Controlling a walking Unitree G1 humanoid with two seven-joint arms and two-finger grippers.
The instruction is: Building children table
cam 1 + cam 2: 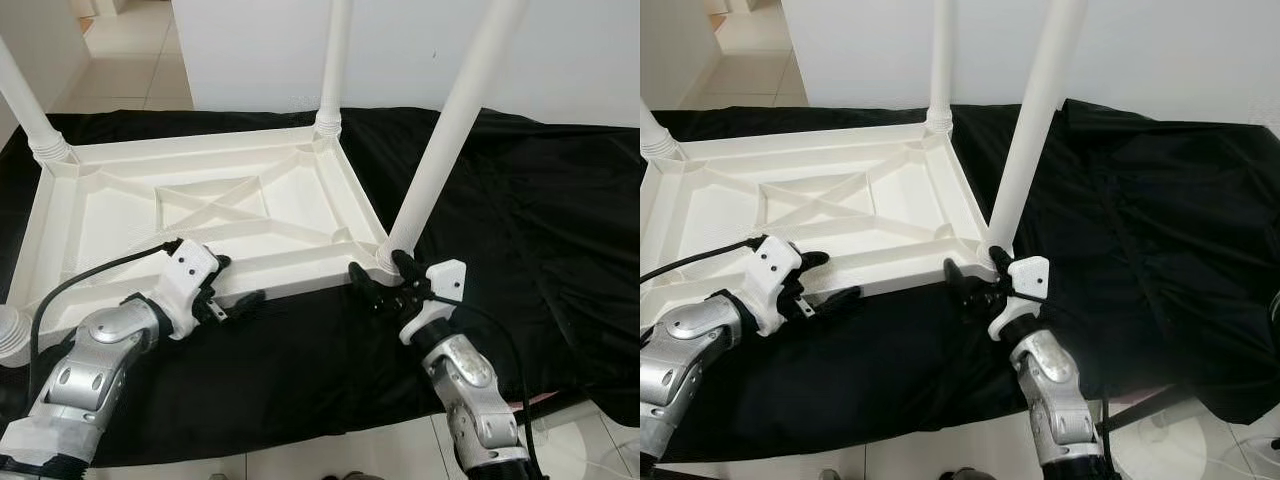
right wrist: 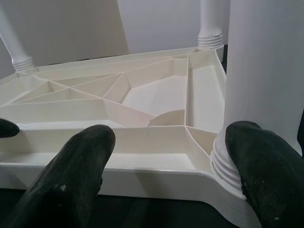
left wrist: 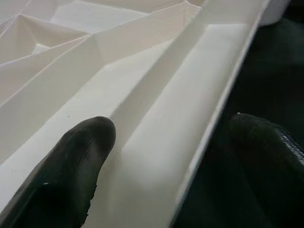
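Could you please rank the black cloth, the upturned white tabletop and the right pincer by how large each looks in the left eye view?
1. black cloth
2. white tabletop
3. right pincer, far the smallest, though nearest the camera.

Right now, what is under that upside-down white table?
A black cloth is spread beneath the upside-down white table, and it covers the surface below, so that cannot be made out. Pale floor tiles show past the cloth's near edge.

A home: pale floor tiles [image 1: 130, 60] run toward a doorway, plain white walls [image 1: 580, 50] stand behind, and a black cloth [image 1: 540, 230] is spread over a raised table.
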